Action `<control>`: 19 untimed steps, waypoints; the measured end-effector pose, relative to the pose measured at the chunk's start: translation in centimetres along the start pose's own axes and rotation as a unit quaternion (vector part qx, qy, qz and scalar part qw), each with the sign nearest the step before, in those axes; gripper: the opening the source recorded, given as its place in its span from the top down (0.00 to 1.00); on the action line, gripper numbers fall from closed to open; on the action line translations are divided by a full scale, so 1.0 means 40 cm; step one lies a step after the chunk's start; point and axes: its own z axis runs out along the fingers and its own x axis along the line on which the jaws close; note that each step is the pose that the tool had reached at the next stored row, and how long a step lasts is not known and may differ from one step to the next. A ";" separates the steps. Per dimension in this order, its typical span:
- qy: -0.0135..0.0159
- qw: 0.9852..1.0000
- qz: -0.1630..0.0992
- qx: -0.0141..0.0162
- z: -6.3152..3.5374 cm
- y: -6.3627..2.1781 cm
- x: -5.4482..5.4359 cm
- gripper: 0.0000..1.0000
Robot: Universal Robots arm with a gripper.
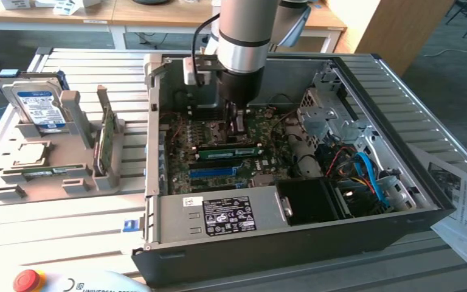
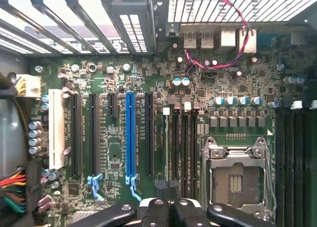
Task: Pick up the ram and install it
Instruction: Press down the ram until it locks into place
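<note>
Slatted metal bench (image 1: 71, 213) held an open black computer case (image 1: 298, 243) | my claw (image 1: 235, 125) pressed shut, empty, above the green motherboard (image 2: 198, 88) | long thin green ram stick (image 1: 229, 152) lay seated just below-front, long axis crosswise.

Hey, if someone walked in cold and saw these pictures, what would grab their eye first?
The open computer case in the middle, with the robot arm reaching down into it and its gripper shut just above the motherboard. A blue slot stands out among black ones on that board.
</note>
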 end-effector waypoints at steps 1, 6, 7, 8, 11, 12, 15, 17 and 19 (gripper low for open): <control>0.000 1.000 0.000 0.000 -0.006 0.000 0.000 0.89; 0.003 1.000 0.000 -0.003 -0.039 -0.001 0.001 0.89; 0.003 1.000 0.000 -0.003 -0.045 -0.002 0.001 0.89; 0.004 1.000 0.000 -0.003 -0.052 -0.002 0.001 0.89; 0.005 1.000 0.000 -0.004 -0.072 -0.002 0.002 0.89; 0.006 1.000 0.000 -0.004 -0.079 -0.002 0.002 0.89; 0.008 1.000 0.000 -0.006 -0.102 -0.003 0.002 0.89; 0.010 1.000 0.000 -0.008 -0.117 -0.003 0.003 0.89; 0.011 1.000 0.000 -0.010 -0.132 -0.004 0.003 0.89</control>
